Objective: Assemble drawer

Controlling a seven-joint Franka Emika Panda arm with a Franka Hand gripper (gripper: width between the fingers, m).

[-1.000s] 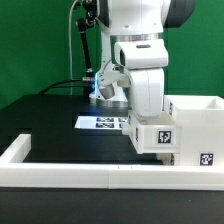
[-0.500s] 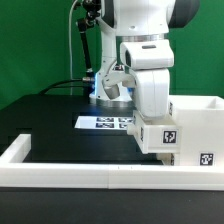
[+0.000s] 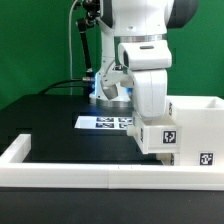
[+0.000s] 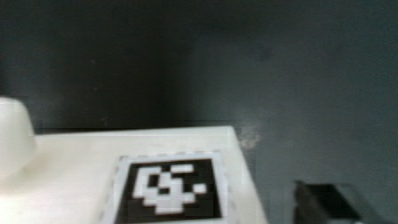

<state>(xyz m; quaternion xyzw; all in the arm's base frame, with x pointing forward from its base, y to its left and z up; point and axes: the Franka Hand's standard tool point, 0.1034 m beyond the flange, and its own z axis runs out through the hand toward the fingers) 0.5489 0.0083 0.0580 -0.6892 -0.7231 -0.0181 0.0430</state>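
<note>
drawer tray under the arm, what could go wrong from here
The gripper's fingers are hidden behind the small white plastic tray box, so the grip cannot be confirmed; it might slip or tilt. This tray sits close to the tall white casing and the long low white border wall, so a misaligned push could jam or knock them.

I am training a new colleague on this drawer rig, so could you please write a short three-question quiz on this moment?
1. True or false: in the exterior view the arm stands directly over the small tray box.
2. Which lies flat on the black table past the tray box? A) the marker board B) a screwdriver C) a red bin
3. What does the wrist view show on the white surface?

Key
1. True.
2. A.
3. A black-and-white square tag.
</note>
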